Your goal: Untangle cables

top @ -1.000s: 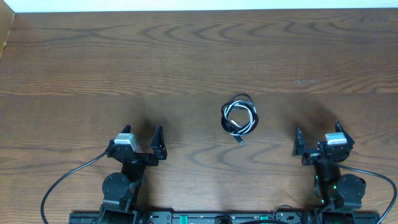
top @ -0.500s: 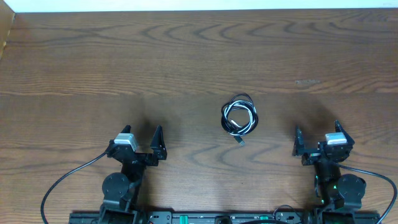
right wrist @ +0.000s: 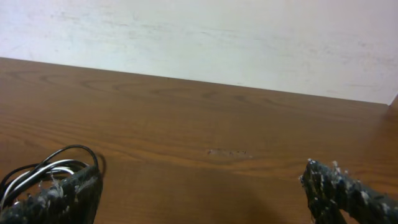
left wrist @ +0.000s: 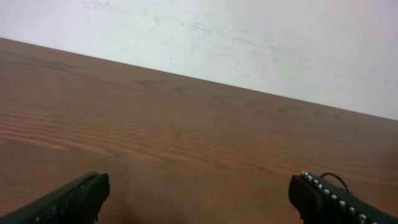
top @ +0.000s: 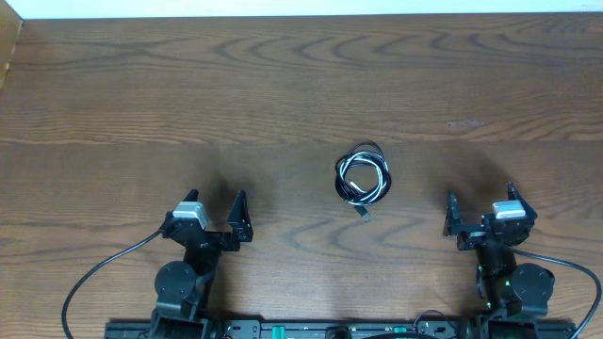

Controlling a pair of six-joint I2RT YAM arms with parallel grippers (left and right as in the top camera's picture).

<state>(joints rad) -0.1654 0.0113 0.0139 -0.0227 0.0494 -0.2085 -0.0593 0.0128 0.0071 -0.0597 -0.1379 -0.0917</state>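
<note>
Both claws gape wide and empty, left gripper (top: 209,221) and right gripper (top: 482,215) parked along the near edge of the desk (top: 113,113). The cables (top: 363,176) sit coiled tight mid-desk, nearer the right. Grab the whole bundle and that knot could just cinch.

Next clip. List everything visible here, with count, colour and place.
cables: one coiled bundle, black and white strands, mid-table, nearer the right arm; strand count unclear
table: one, brown wood, fills the view
wall: one, white, beyond the table's far edge
arm wires: two, black, near edge by the arm bases
left hand: one, black, open, empty, near edge
right hand: one, black, open, empty, near edge
</note>
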